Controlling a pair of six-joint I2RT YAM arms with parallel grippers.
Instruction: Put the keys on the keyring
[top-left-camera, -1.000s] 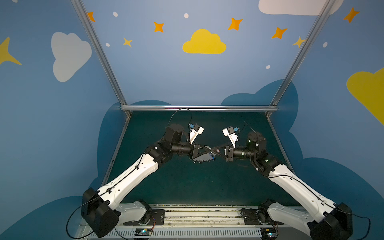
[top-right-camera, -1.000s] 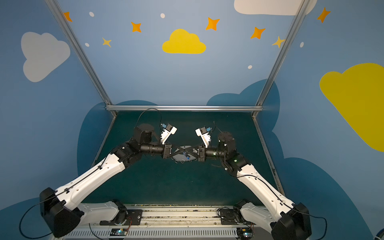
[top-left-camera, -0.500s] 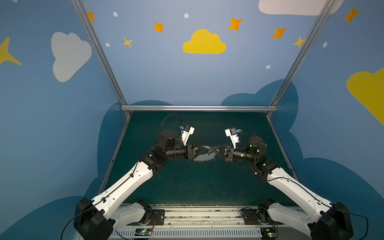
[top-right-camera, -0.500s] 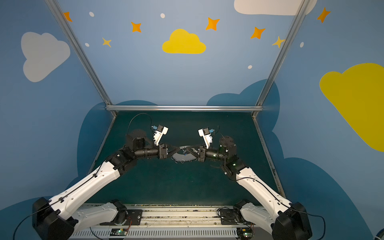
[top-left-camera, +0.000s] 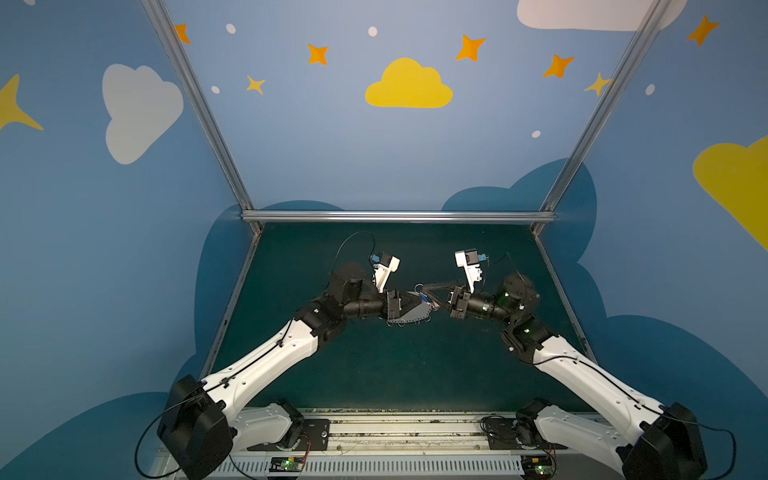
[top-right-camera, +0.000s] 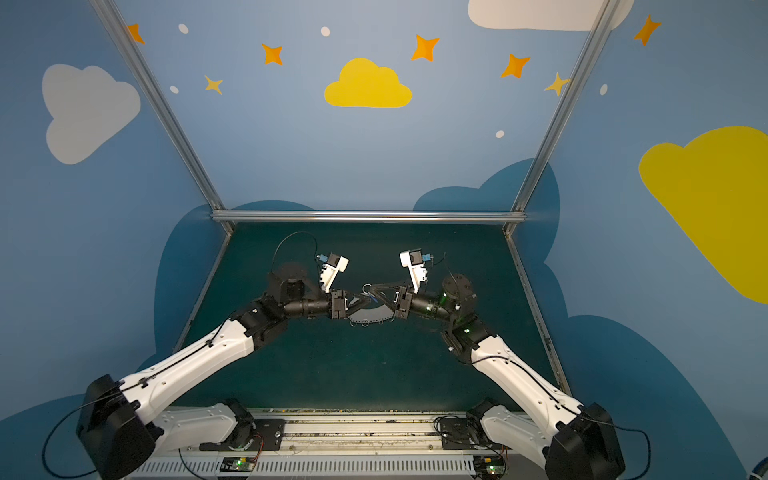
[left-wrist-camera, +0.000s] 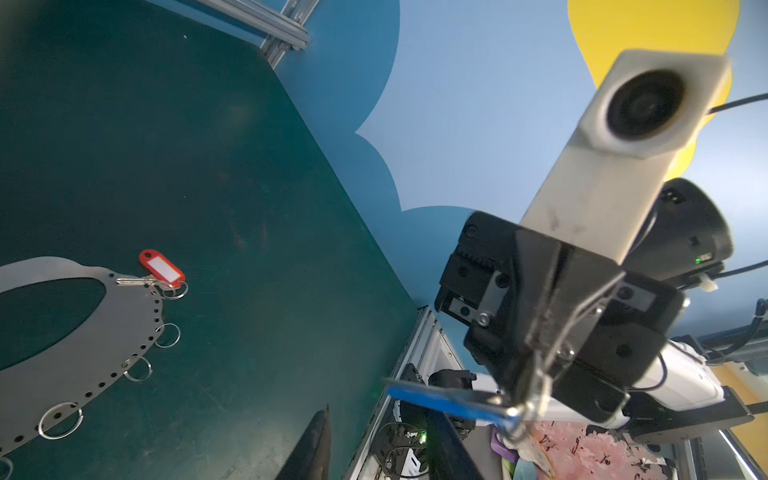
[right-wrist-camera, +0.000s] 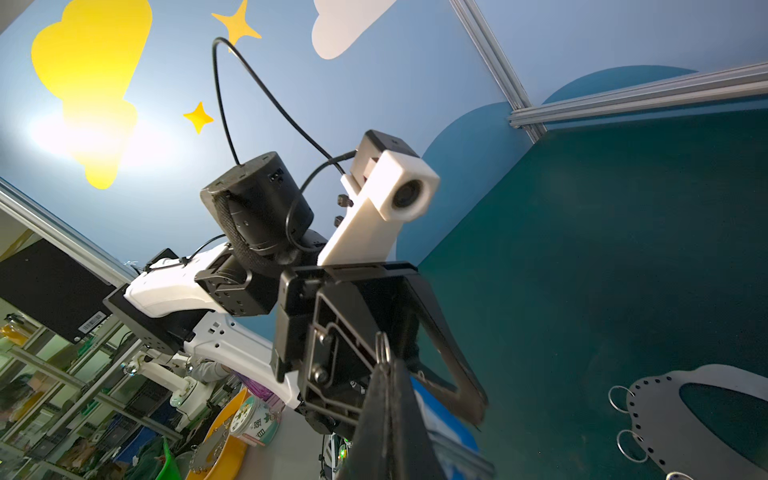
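Note:
The keyring (left-wrist-camera: 83, 353) is a flat grey oval plate lying on the green mat, also seen in both top views (top-left-camera: 409, 316) (top-right-camera: 372, 313) and in the right wrist view (right-wrist-camera: 673, 415). One of the keys, with a red tag (left-wrist-camera: 162, 268), lies on the plate's edge. Above the plate, my right gripper (right-wrist-camera: 388, 374) (top-left-camera: 419, 288) is shut on the small split ring of the blue-tagged key (left-wrist-camera: 449, 401), which hangs below the fingertips. My left gripper (left-wrist-camera: 382, 449) (top-left-camera: 424, 298) faces it, open, its fingers either side of the blue tag (top-right-camera: 372, 296).
Several loose wire rings (left-wrist-camera: 168, 334) hang from holes along the plate's edge. The mat (top-left-camera: 395, 365) is fenced by aluminium rails (top-left-camera: 399, 216) and painted blue walls. Both arm bases sit on the front rail (top-left-camera: 407, 432).
My left gripper has gone from shut to open; its arm drew back to the left and came in again. The right gripper stays shut on the blue key's ring.

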